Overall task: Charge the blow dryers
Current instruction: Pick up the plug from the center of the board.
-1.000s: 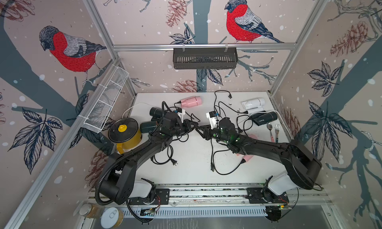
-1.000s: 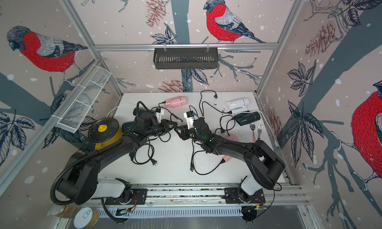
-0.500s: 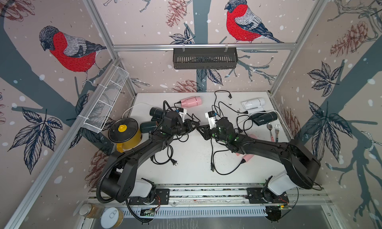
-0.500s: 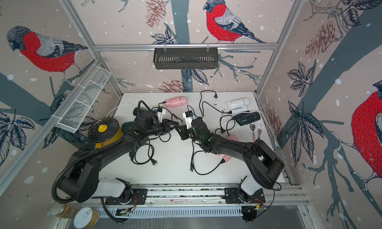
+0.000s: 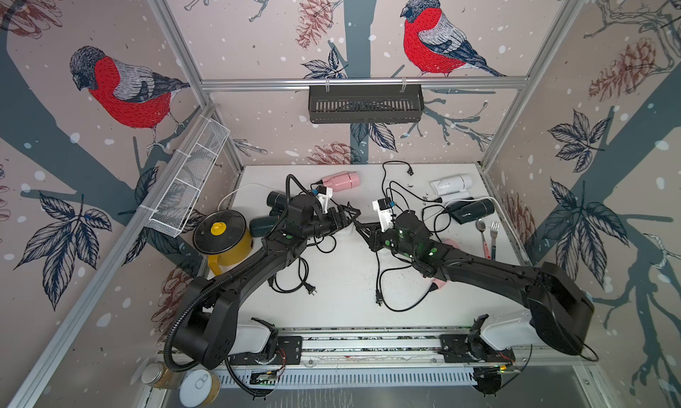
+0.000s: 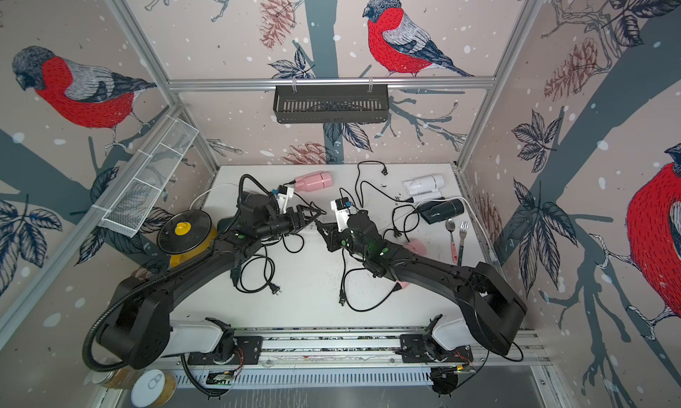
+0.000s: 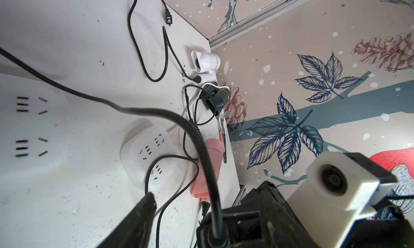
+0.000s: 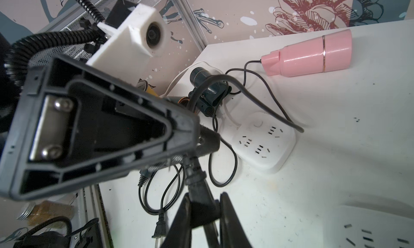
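Currently the right gripper (image 8: pixel 207 199) is clamped on a black plug (image 8: pixel 195 178), mid-worktop. The left gripper (image 5: pixel 352 220) sits tip to tip with it, jaws apart, holding nothing. A thick cord (image 7: pixel 156 114) leaves the plug toward the left edge; I can't trace which dryer it belongs to.

Key relation is plug vs sockets:
- The left power strip (image 8: pixel 264 141) lies ahead of the right fingertips, toward the left edge.
- It's near the dark dryer (image 5: pixel 276 199) and the dark green dryer (image 5: pixel 263 225), which sit by the yellow pot (image 5: pixel 239 253).
- The right power strip (image 7: pixel 147 155) lies back under the right forearm, just beside a pink dryer (image 7: pixel 216 152) near the right edge.
- The sockets I can see on both strips look empty.
- The cord exits the plug pointing away from the fingers, so its long axis looks roughly in line with them. Prongs are hidden, so I can't tell which way they face.

My read: the left strip is the easier target for the right arm, since it's in front rather than underneath. The plug needs its prongs down over a socket first, and the left arm has to clear out.

Other dryers:
- The second pink dryer (image 5: pixel 341 181) is at the back edge.
- The white dryer (image 5: pixel 451 187) and black dryer (image 5: pixel 473 210) are in the back right corner.
- A loose plug (image 5: pixel 312 290) lies toward the front edge.
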